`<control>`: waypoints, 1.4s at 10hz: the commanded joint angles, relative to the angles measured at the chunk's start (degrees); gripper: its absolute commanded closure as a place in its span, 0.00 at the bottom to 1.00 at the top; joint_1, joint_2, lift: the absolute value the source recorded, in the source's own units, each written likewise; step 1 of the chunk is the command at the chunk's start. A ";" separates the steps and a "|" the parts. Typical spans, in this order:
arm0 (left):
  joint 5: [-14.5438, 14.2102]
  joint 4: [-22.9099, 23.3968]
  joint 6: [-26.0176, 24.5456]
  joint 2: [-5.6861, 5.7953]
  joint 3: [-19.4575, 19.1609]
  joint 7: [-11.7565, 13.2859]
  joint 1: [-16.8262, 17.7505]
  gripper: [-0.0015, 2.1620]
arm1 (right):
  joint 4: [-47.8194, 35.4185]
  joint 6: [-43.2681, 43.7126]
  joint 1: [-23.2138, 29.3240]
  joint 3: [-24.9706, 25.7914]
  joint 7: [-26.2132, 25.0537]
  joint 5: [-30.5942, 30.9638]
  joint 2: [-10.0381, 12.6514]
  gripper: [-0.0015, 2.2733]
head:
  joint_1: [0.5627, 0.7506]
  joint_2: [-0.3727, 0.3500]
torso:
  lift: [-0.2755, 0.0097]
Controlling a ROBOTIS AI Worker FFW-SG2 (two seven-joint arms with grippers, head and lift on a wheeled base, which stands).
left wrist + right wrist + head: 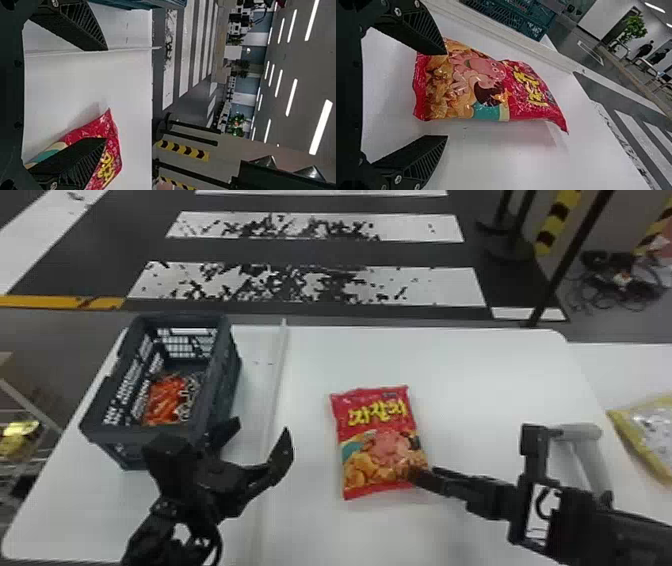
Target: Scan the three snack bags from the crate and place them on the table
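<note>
Face-up, a red snack bag [377, 440] lies on the table [475, 375] by the tips of the right gripper [424, 476].
That pincer gapes wide; the left gripper [261, 431], near the crate [224, 375], is likewise spread.

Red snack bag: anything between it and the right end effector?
Nothing visible does: the right end effector is open right beside the red snack bag, one finger overlapping its edge in the right wrist view.
</note>
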State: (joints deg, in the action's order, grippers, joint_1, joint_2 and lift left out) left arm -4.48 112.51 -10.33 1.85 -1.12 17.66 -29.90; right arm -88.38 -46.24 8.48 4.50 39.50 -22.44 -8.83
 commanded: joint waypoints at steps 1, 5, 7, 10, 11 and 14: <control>0.00 -0.45 0.00 0.08 0.07 0.00 0.02 0.03 | 1.55 0.05 -1.00 -0.81 0.93 0.11 -0.05 0.15 | 0.70 0.58 | 0.75; 0.00 -1.07 0.17 0.17 0.07 0.00 0.02 0.03 | 1.46 0.92 -0.83 0.33 2.52 -0.86 -0.05 0.99 | 0.70 0.60 | 0.75; 0.00 -0.98 0.88 0.17 0.07 0.00 0.02 0.03 | 1.55 -0.66 -0.74 3.41 5.06 -5.51 -0.05 0.99 | 0.70 0.59 | 0.75; -0.09 -0.37 1.05 0.08 0.07 -0.35 -0.07 0.03 | -9.79 -6.11 0.93 9.82 4.45 -4.11 -0.22 0.99 | 0.70 0.53 | 0.75; -0.09 -0.19 1.93 0.08 0.15 -0.79 -0.16 0.03 | -15.50 -6.63 2.07 10.00 2.78 -0.24 -0.66 0.99 | 0.70 0.52 | 0.75; -0.09 0.43 2.46 0.08 0.59 -2.90 -0.16 0.03 | -32.55 -8.57 5.15 3.32 -3.46 19.97 -3.21 0.99 | 0.70 0.45 | 0.75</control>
State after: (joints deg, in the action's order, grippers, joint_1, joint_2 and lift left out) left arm -4.57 112.91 -7.88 1.92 -0.58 14.73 -30.06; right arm -118.21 -54.51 13.06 9.74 35.98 -6.58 -11.48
